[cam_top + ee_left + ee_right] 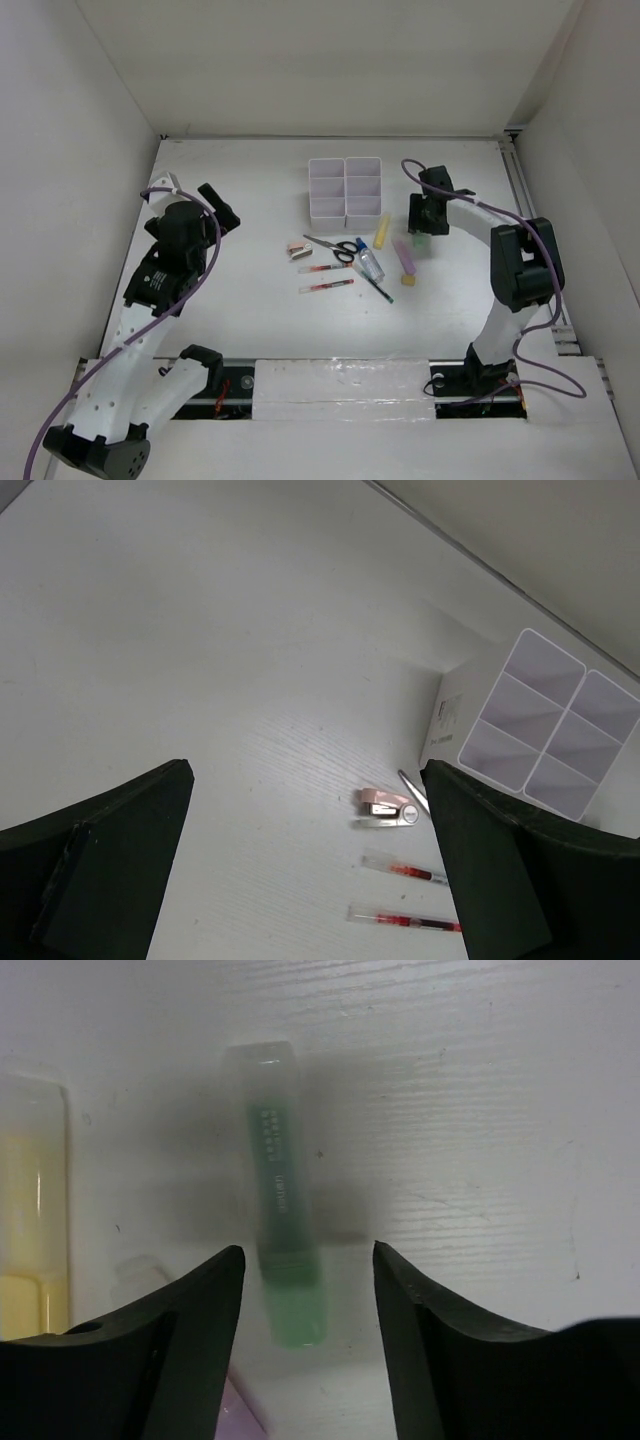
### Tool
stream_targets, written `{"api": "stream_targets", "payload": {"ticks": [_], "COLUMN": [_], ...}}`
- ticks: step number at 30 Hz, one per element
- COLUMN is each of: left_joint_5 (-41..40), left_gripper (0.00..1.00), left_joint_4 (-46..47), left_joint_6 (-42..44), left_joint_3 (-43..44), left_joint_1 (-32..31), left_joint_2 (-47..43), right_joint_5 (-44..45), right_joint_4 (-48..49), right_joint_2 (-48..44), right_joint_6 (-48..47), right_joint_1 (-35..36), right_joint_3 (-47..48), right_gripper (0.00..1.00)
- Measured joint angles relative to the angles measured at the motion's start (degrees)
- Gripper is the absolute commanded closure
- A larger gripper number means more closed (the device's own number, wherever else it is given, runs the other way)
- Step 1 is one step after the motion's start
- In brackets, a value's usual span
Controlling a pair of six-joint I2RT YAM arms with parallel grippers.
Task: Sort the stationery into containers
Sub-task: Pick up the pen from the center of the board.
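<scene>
The white six-compartment containers (345,188) stand at the table's back middle, also in the left wrist view (545,720). Black-handled scissors (335,247), two red-white pens (325,269), a dark pen (376,285), a blue-capped bottle (370,263), a yellow bar (382,232), a pink bar (405,255) and a small yellow eraser (408,281) lie in front of them. My right gripper (308,1290) is open, low over a green bar (280,1230) whose near end lies between its fingers. My left gripper (310,880) is open and empty, held above the table to the left.
A small pink stapler-like item (385,807) lies left of the scissors, with the two pens (405,870) just in front of it. The yellow bar (30,1230) and the pink bar (240,1415) lie close to the right gripper's left finger. White walls enclose the table.
</scene>
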Motion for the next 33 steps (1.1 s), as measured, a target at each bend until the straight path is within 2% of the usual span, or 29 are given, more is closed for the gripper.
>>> {"api": "stream_targets", "payload": {"ticks": [2, 4, 8, 10, 12, 17, 25, 29, 33], "left_joint_5": [0.0, 0.0, 0.0, -0.2, -0.4, -1.0, 0.5, 7.5, 17.7], "left_gripper": [0.00, 0.00, 0.00, 0.00, 0.00, 0.00, 0.00, 0.00, 0.00], "left_joint_4": [0.0, 0.0, 0.0, 0.0, 0.0, 0.0, 0.0, 1.5, 7.3], "left_joint_6": [0.0, 0.0, 0.0, 0.0, 0.0, 0.0, 0.0, -0.5, -2.4], "left_joint_3": [0.0, 0.0, 0.0, 0.0, 0.0, 0.0, 0.3, 1.7, 2.4], "left_joint_1": [0.0, 0.0, 0.0, 0.0, 0.0, 0.0, 0.0, 0.1, 0.1], "left_joint_2": [-0.1, -0.3, -0.6, -0.7, -0.7, -1.0, -0.7, 1.2, 5.5], "right_joint_5": [-0.1, 0.0, 0.0, 0.0, -0.3, -0.7, -0.3, 0.5, 1.5], "right_joint_4": [-0.1, -0.2, -0.8, -0.9, -1.1, -1.9, -2.2, -3.1, -3.1], "right_joint_2": [0.8, 1.0, 1.7, 2.5, 2.7, 2.8, -0.2, -10.5, -19.3], "right_joint_6": [0.0, -0.2, -0.4, -0.7, -1.0, -1.6, -1.3, -0.6, 0.0], "right_joint_1": [0.2, 0.5, 1.1, 1.1, 1.1, 1.1, 0.9, 1.4, 5.8], "right_joint_3": [0.0, 0.0, 0.3, 0.7, 1.1, 1.5, 0.2, -0.8, 1.7], "right_gripper": [0.43, 0.50, 0.50, 0.59, 0.64, 1.00, 1.00, 1.00, 1.00]}}
